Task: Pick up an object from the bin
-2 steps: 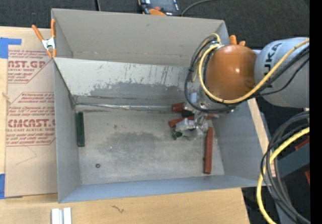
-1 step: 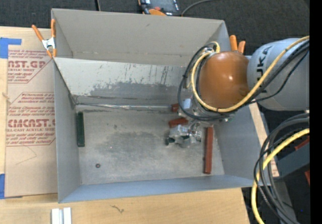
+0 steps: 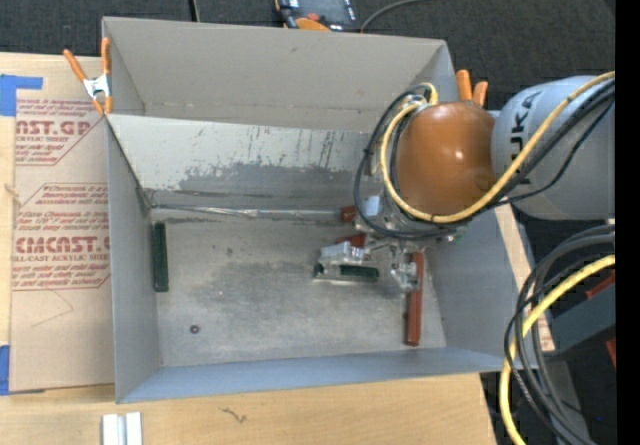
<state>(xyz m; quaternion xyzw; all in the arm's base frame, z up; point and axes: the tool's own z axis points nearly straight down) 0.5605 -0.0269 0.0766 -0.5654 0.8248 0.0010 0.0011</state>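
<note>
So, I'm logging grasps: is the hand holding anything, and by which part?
Cannot be told: the hand sits over a small dark green piece, and the grip itself is hidden.

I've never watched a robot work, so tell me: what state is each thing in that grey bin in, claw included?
Gripper: lowered close to the grey bin floor.
Dark green flat bar: lying flat by the left wall, apart from the gripper.
Reddish-brown stick: lying near the right wall, beside the gripper.
Small green-and-white piece: on the floor, at the gripper; gripped or not, unclear.
</note>
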